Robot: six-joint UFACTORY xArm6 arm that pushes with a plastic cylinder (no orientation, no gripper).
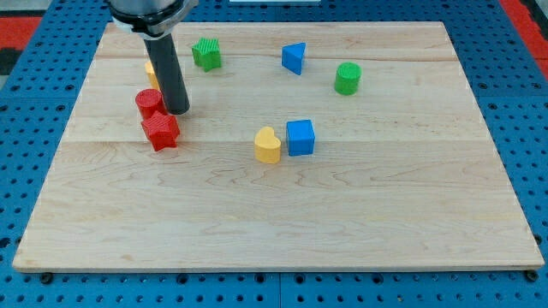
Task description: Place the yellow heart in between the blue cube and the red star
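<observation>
Nearest the camera, the yellow heart (268, 145) sits just left of the blue cube (300, 137), with the red star (160, 132) well apart to their left. My tip (176, 111), a bare rod with no jaws, stands just beyond the star and beside a red cylinder (149, 103). Farther back lie a partly hidden yellow block (151, 71), a green star (206, 53), a blue triangular block (294, 58) and a green cylinder (348, 78).

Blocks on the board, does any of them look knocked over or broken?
No, none looks broken or tipped. One oddity: a yellow block is mostly hidden behind my rod, so its shape can't be told. My tip sits just right of the red cylinder, above the red star.
</observation>
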